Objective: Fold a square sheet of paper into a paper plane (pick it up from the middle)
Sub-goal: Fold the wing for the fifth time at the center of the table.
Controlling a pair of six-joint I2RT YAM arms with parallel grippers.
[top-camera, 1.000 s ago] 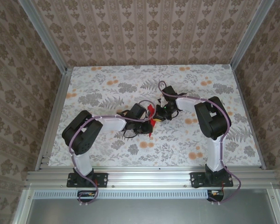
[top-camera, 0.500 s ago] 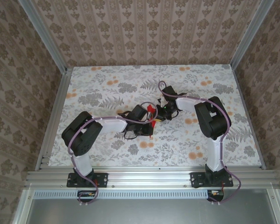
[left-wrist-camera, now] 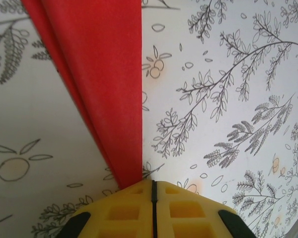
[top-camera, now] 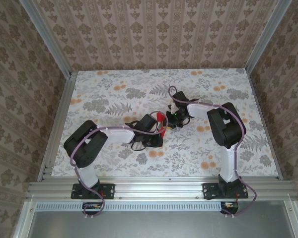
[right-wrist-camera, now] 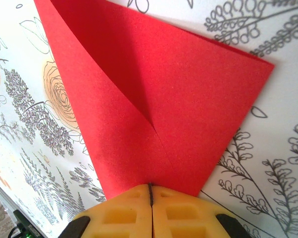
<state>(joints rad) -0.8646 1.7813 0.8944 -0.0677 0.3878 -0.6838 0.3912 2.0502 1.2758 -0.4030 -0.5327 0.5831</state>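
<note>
Top view: the red sheet of paper [top-camera: 161, 117] was approx over the ctr of the counter [top-camera: 114, 94]. Only small red bits showed btwn the two grippers. Couldn't tell from above whether it touched the counter. The L gripper [top-camera: 158, 131] sat just near-left of the counter's ctr. The R gripper [top-camera: 171, 119] sat just right of ctr and a bit farther back. The two were v. close together. The L arm [top-camera: 116, 133] reached in from the counter's near-left edge, the R arm [top-camera: 223, 124] from its near-right edge w/ the elbow raised.

L wrist view: the yellow pads [left-wrist-camera: 124, 213] were pressed together, seam shut. The jaws were pressing on the narrow end of the sheet of paper [left-wrist-camera: 99, 74], which met the pads just left of the seam. From there the paper widened away to the top of the view, folded lengthwise w/ a crease down its left part and a straight right edge. The counter's floral print lay behind it.

R wrist view: the jaws were likewise pressed tight, yellow pads [right-wrist-camera: 184, 218] meeting at the seam, pinching the sheet of paper [right-wrist-camera: 188, 99] right at that seam. The paper fanned out from the pinch in a broad triangular shape. A crease ran from the pinch up toward the top left. The left flap was brighter. The right part was flatter, w/ a sharp corner out to the right, over the counter's leaf print.
</note>
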